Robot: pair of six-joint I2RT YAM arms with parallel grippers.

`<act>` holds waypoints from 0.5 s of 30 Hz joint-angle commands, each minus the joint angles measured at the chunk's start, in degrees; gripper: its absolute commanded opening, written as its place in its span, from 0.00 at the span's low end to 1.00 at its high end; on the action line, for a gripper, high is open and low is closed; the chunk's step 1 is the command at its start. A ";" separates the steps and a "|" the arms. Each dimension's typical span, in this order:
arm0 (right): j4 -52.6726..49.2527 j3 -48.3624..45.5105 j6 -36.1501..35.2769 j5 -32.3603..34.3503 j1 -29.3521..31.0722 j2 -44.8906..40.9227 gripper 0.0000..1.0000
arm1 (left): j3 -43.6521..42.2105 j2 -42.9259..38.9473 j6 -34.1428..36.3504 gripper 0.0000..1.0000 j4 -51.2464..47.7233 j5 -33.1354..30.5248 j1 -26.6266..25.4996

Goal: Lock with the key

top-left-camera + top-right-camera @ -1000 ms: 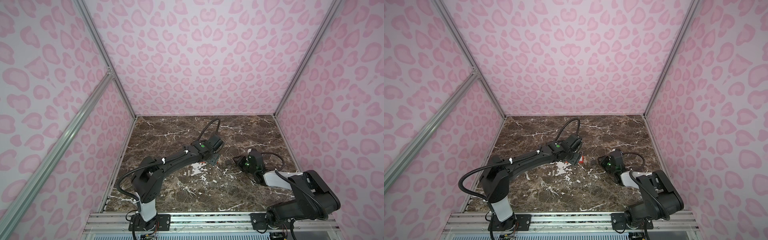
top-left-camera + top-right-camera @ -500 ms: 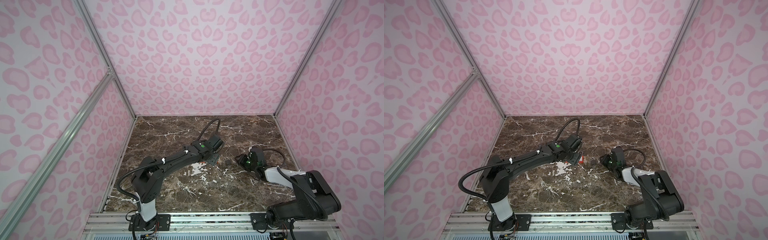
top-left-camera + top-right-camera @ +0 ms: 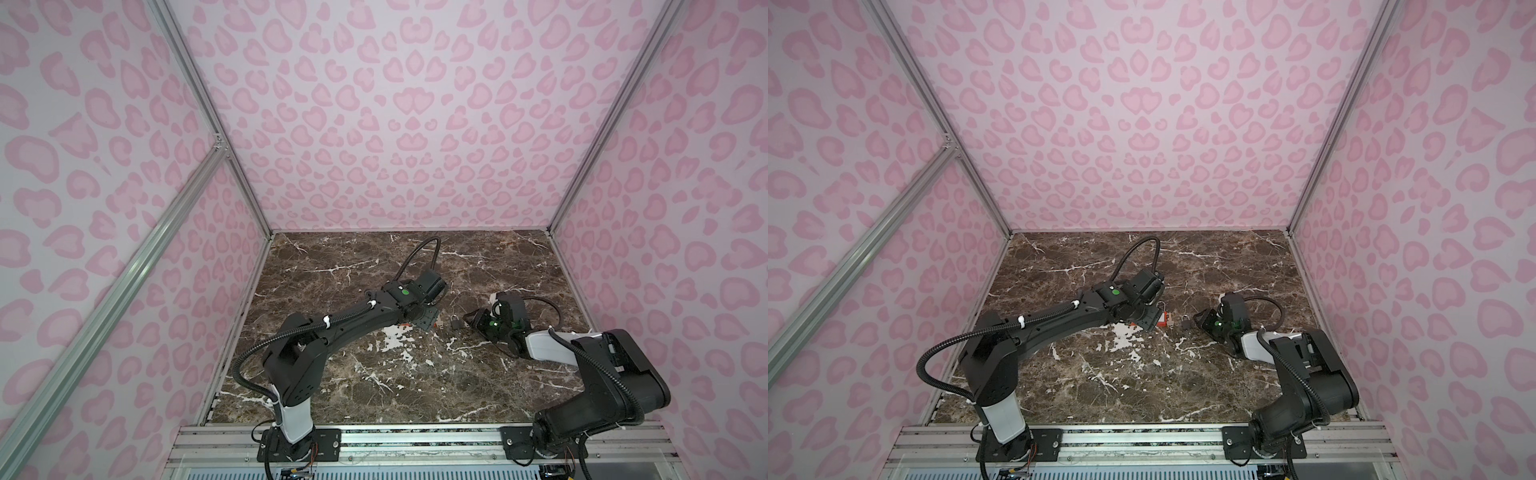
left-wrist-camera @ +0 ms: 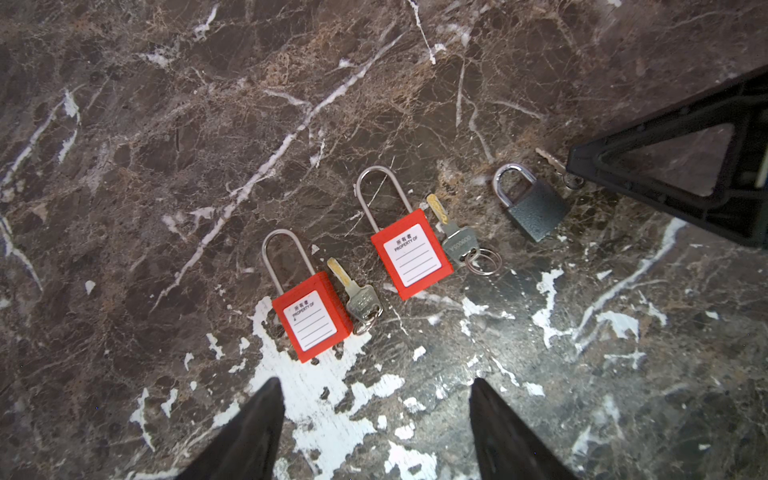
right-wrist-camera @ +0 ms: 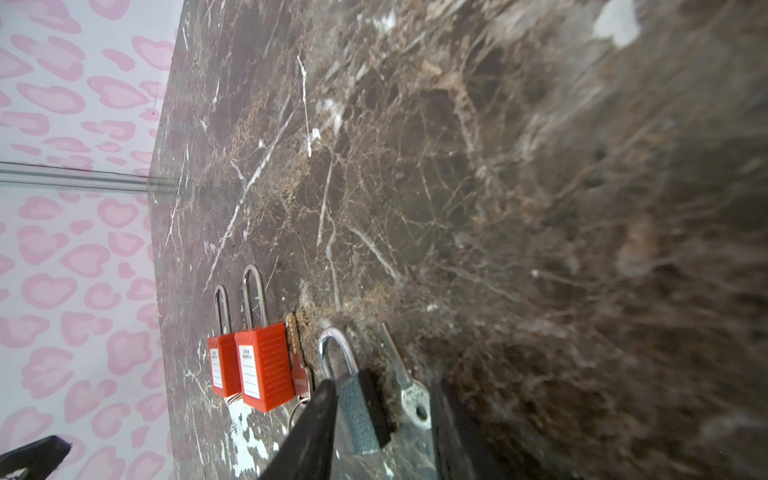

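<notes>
The right pincer point(image 5: 382, 388) is held open and empty, the small key point(image 5: 411, 397) lying at its jaw tips and the grey padlock point(image 5: 361, 411) beyond them (seemingly untouched, though blurred), so key pick-up is judged in hand; closing on the key alone is called for.

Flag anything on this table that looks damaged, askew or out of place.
The marble tabletop has chipped white patches where its finish looks worn away, mostly by the end red padlock. Everything else lies in a neat row; nothing is spilled or askew.
</notes>
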 commanded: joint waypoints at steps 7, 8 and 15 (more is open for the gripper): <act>-1.20 -0.92 -0.22 0.86 -0.47 -2.19 0.39 | 0.45 -1.23 -0.74 0.72 -0.38 -1.04 0.09; -1.70 -0.84 -0.50 1.29 -0.85 -2.83 0.40 | 0.25 -1.57 -1.03 0.73 -0.21 -1.11 0.22; -7.29 -0.14 -4.75 4.23 -3.60 -10.57 0.67 | -8.27 -9.40 -3.97 0.97 8.00 4.25 4.94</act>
